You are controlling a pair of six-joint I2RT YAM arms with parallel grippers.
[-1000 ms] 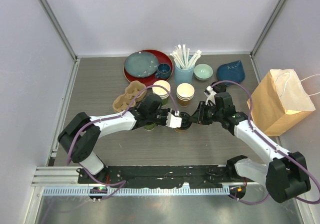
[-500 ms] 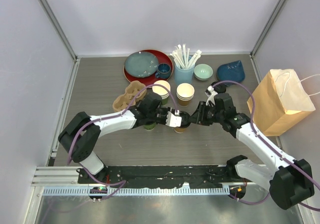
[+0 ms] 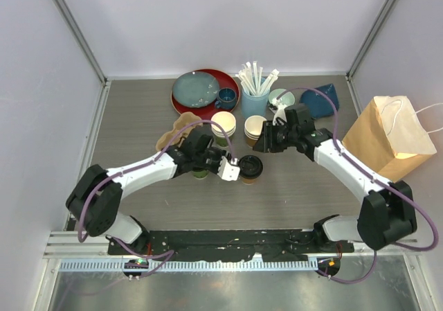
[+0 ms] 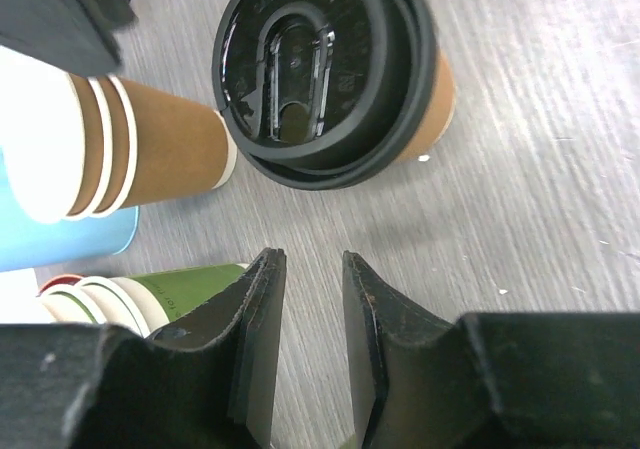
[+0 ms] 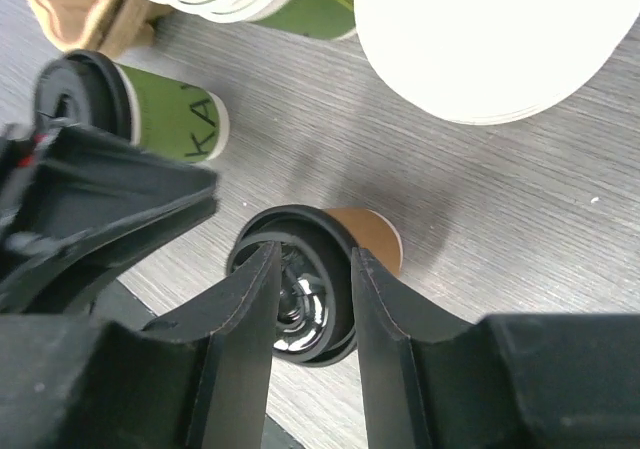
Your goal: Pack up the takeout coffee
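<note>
Upright on the table (image 3: pixel 138 117), black lid on: brown-sided cup (image 3: pixel 249 167), mid-workspace, in front of the lidless brown stack (image 3: pixel 256 127). Just left of it, also lidded and upright: green-sided cup (image 5: pixel 170 117), mostly hidden under the left arm in the top view. Low on the left side of the brown-sided cup: left hand (image 3: pixel 231 169), fingers (image 4: pixel 255 309) partway apart, narrow gap, nothing in it, bare table between tips and cup. Raised above the table beside the lidless brown stack: right hand (image 3: pixel 261 143), behind the brown-sided cup and apart from it, fingers partway apart, holding nothing; lid of that cup visible through the gap in the right wrist view. Next to the brown stack: lidless green stack (image 3: pixel 223 123). Left of the stacks, partly covered by the left arm: cardboard cup carrier (image 3: pixel 174 132). At the right edge, well apart from both cups: paper bag (image 3: pixel 386 141).
</note>
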